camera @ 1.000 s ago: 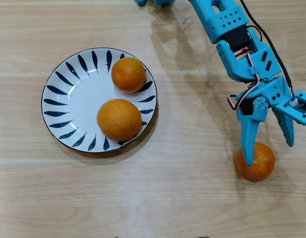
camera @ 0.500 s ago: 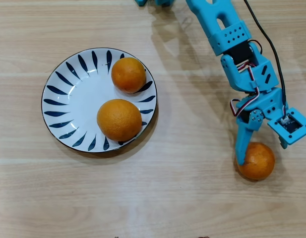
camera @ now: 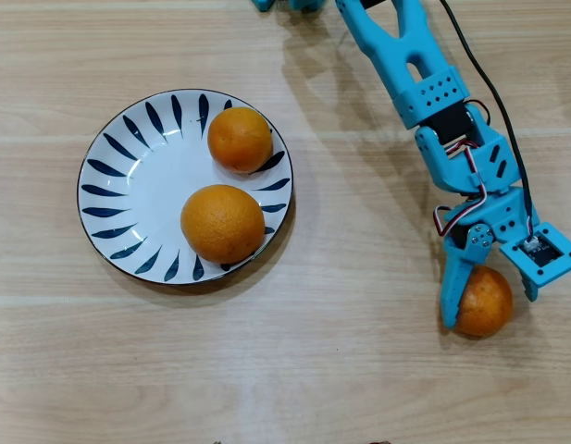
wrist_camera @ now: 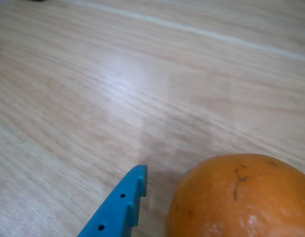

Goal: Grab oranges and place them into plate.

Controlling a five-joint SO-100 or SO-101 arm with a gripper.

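Now at the grasp of the last fruit: two oranges already on the plate (camera: 114, 180), the third orange (camera: 484, 301) off to the right on the bare desk (camera: 341, 370) in the overhead view, well apart from the plate. Blue pincer (camera: 487, 298) down over that fruit, one finger (camera: 454, 291) lying along its left flank and the other blue part at its upper right, so straddling it with the jaws at a narrow gap about the fruit's width. Cannot tell whether pressed firmly home or only brushing the skin. Judged as closing for the grip, not yet a lift, since the fruit looks to be resting on the wood.

Next move, as a judgement: finish the squeeze until firm on both flanks, then raise straight up before swinging left toward the plate. Open room for it in the plate's left half, clear of the larger orange (camera: 222, 223) near the lower right and the smaller orange (camera: 239, 139) by the upper right rim.

Seen from the wrist: orange (wrist_camera: 241, 197) large at lower right, round, dimpled skin with a few thin dark scratches and a dull sheen, one blue fingertip (wrist_camera: 130, 190) just beside its left side. Likely to roll if nudged off-centre
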